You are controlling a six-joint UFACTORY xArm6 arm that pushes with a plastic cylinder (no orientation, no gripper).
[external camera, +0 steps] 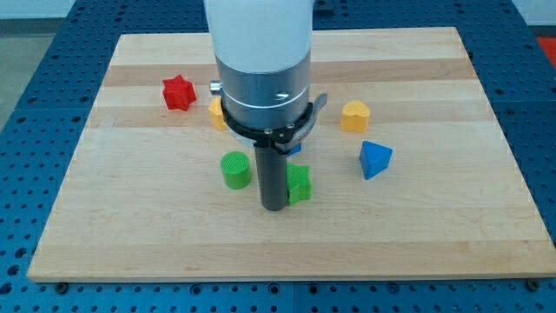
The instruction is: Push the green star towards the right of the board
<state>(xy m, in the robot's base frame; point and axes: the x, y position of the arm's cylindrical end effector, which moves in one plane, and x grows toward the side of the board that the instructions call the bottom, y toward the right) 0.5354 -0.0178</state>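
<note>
The green star (300, 185) lies near the middle of the wooden board (417, 243), partly hidden behind my rod. My tip (274, 208) rests on the board, touching the star's left side. A green cylinder (235, 169) stands just left of the rod, close to it but apart.
A red star (177, 93) lies at the upper left. A yellow block (216, 112) is partly hidden behind the arm. A yellow block (354, 115) and a blue triangular block (374, 159) lie to the right. A bit of blue block (295, 148) shows behind the arm.
</note>
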